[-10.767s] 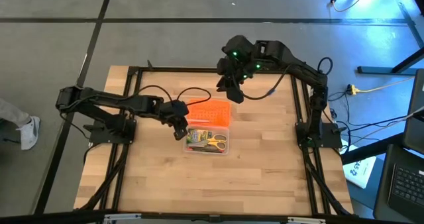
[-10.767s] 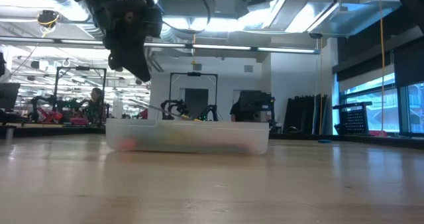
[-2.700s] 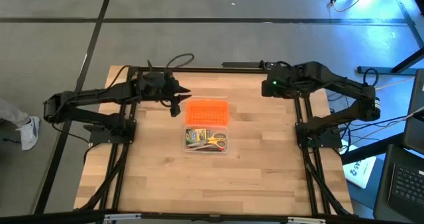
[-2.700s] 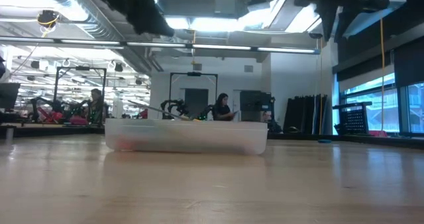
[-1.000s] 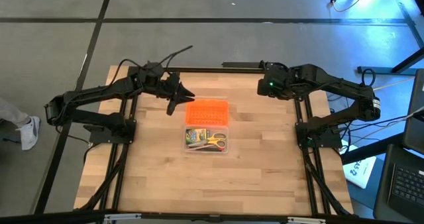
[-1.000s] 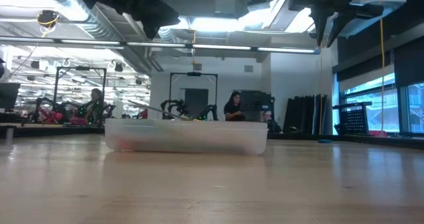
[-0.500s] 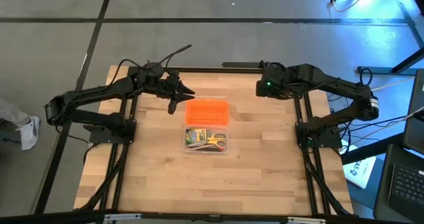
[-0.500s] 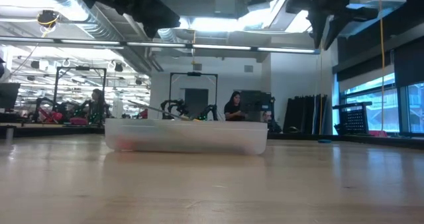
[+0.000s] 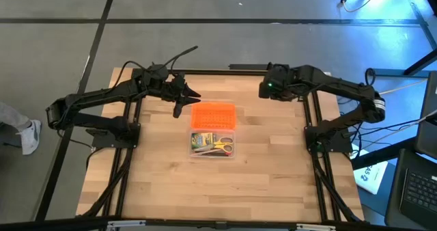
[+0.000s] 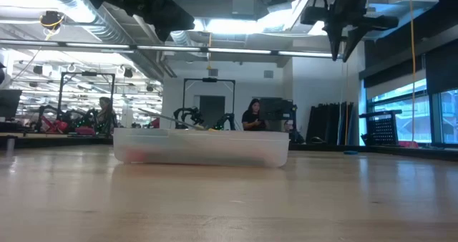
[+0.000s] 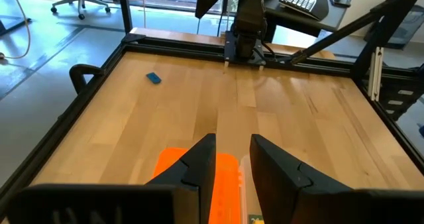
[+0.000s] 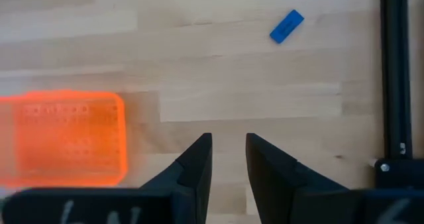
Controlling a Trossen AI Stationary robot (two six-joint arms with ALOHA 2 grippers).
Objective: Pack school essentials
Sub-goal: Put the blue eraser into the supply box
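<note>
A clear box (image 9: pixel 213 144) stands on the table's middle, also in the low view (image 10: pixel 202 147). In it lie the green-yellow crayon box (image 9: pixel 201 141) and the yellow-handled scissors (image 9: pixel 221 147). Its orange lid (image 9: pixel 213 115) lies flat against its far side. The tiny blue piece (image 12: pixel 287 26) lies flat on the wood toward the far edge, and also shows in the left wrist view (image 11: pixel 153 78). My left gripper (image 9: pixel 183 101) hovers open above the lid's far left corner. My right gripper (image 9: pixel 263 89) hangs open, high above the far right part of the table, fingers pointing down (image 10: pixel 342 52).
A black frame rail (image 12: pixel 392 71) runs along the table's edge close to the blue piece. The arms' bases (image 9: pixel 109 130) (image 9: pixel 329 139) stand at the left and right sides. Bare wood (image 9: pixel 218 190) stretches from the box to the near edge. A person (image 10: pixel 252 117) sits in the room behind.
My right gripper has moved toward the table's right and sunk lower above the wood near the far edge. My left gripper has risen, and the box has kept still.
</note>
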